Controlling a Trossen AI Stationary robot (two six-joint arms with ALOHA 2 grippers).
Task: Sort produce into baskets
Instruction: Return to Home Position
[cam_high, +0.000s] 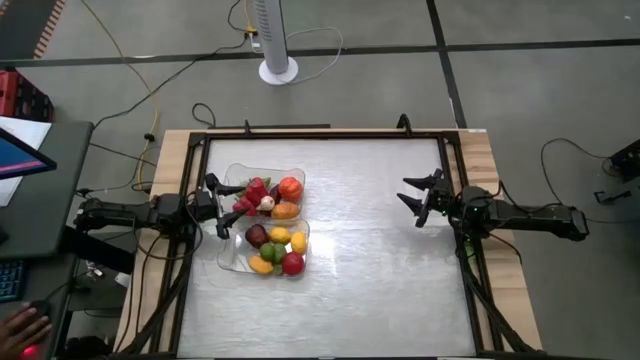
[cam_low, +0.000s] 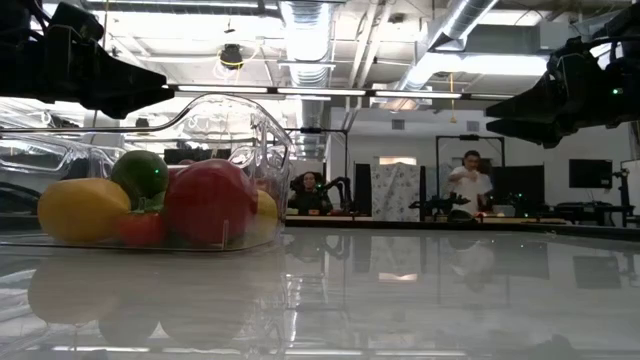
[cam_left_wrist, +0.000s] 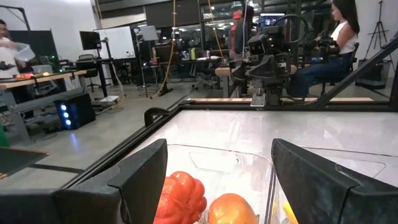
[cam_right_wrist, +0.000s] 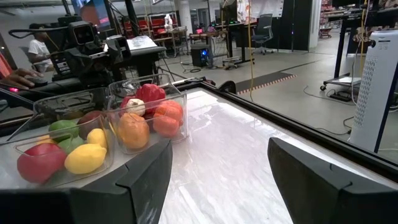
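Arms stretched inward from opposite sides.
Fingers of left gripper (cam_high: 218, 207) and right gripper (cam_high: 410, 198) are seen spread apart.

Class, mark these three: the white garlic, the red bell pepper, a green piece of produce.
white garlic (cam_right_wrist: 135, 106): right wrist view, its rounded top.
red bell pepper (cam_left_wrist: 182, 193): left wrist view, its ribbed side.
green piece (cam_low: 140, 172): low view, its front face.

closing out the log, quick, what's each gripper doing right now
Left gripper: open, empty, at the left edge of the baskets.
Right gripper: open, empty, over the right side of the table.
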